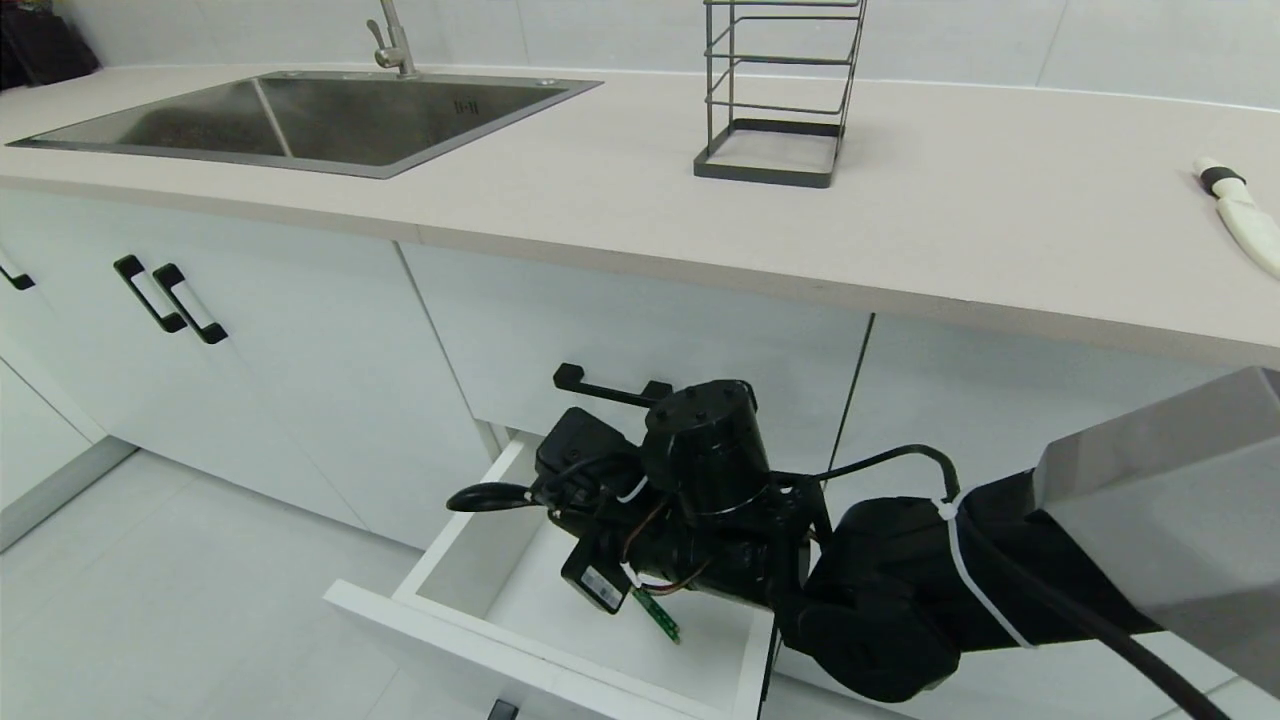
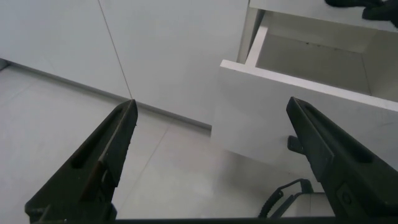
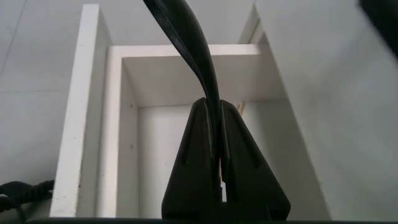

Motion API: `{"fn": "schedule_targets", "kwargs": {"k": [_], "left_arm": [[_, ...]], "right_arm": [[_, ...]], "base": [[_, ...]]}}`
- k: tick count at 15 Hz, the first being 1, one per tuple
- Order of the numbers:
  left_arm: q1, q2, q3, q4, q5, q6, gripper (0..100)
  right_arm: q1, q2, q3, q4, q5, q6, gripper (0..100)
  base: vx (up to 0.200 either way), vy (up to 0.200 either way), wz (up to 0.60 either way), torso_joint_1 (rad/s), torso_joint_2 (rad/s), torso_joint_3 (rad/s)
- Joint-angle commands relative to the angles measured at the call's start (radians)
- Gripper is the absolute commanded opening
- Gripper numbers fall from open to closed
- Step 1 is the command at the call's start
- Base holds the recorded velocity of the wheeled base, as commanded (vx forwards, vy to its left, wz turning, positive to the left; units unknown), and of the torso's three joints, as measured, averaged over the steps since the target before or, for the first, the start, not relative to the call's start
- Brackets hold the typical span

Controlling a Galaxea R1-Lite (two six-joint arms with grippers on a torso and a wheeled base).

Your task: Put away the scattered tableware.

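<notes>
**Head view: right claw [image 1: 560, 490] holds slim black utensil [image 1: 487, 497] above open white drawer [image 1: 455, 545]**

The right claw is clenched on the utensil's curved handle and hangs over the pulled-out drawer beneath the pale stone-look surface [image 1: 1000, 230]. The utensil's long axis runs roughly level from the claw toward the robot's left. Its rounded end shows about above the drawer's left wall. In the right wrist view the two fingers [image 3: 198, 124] press the handle between them, with the drawer's floor and walls [image 3: 115, 124] straight below. By the look of it, the drop-off turns on that vertical line: the compartment lies directly under the claw, so a descent and a release should do.

The left claw [image 2: 211, 106] is released, its fingers spread wide and holding nothing. It sits low, facing the drawer's front panel [image 2: 267, 118] and well apart from the utensil. The right arm is plainly the nearer one.

The count is one black utensil in the grip and one white utensil [image 1: 1240, 210], ringed by a black band, lying on the surface at the robot's far right with its end cut off by the frame edge. There is also one drawer standing open, one dark wire rack [image 1: 780, 100] and one steel sink [image 1: 300, 120] with a single tap.
</notes>
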Motion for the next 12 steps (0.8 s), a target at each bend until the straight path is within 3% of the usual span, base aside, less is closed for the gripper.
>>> {"fn": "schedule_targets", "kwargs": {"k": [1, 6, 12], "left_arm": [[0.0, 0.0, 0.0, 0.0, 0.001, 0.0, 100], [0.0, 0.0, 0.0, 0.0, 0.001, 0.0, 100], [0.0, 0.0, 0.0, 0.0, 0.001, 0.0, 100]], "right_arm": [[0.003, 0.047, -0.002, 0.02, -0.008, -0.002, 0], [0.0, 0.122, -0.153, 0.163, -0.018, -0.001, 0], [0.0, 0.176, -0.243, 0.284, -0.108, 0.005, 0]], "base": [[0.0, 0.0, 0.0, 0.0, 0.0, 0.0], [0.0, 0.0, 0.0, 0.0, 0.0, 0.0], [0.0, 0.0, 0.0, 0.0, 0.0, 0.0]]}}
